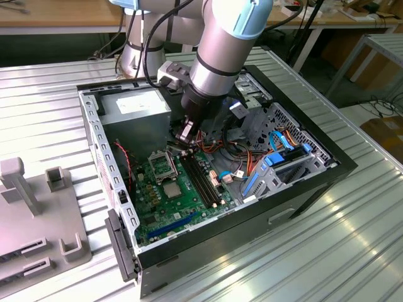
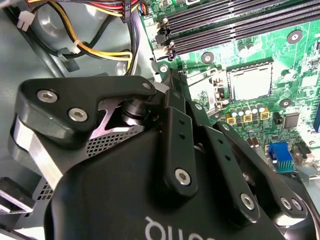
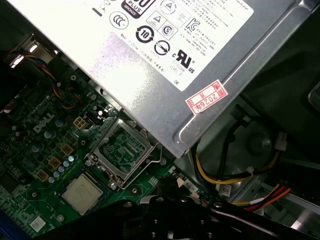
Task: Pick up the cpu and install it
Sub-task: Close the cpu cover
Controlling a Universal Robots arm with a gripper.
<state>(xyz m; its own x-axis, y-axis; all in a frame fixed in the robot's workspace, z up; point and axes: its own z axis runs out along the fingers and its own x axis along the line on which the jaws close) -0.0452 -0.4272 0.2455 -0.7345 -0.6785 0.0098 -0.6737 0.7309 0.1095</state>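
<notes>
Cpu (image 1: pixel 174 189) lies flat in its socket, metal top up, at five o'clock of the open socket (image 1: pixel 162 165) frame in the exterior view, so, I judge, no carry is left. My gripper (image 1: pixel 186 134) hovers at twelve o'clock of the chip, jaws drawn together on nothing. I see a white label (image 3: pixel 165 25) and a red-edged sticker (image 3: pixel 206 97) on the power supply (image 3: pixel 150 70), print left unread.

Open from above over cpu (image 3: pixel 82 194) and socket frame (image 3: pixel 122 152). Hemmed by power supply (image 3: pixel 190 60) just beside socket frame. Crowded on exterior view's right by cable bundle (image 1: pixel 242 154) and drive cage (image 1: pixel 283 165).
</notes>
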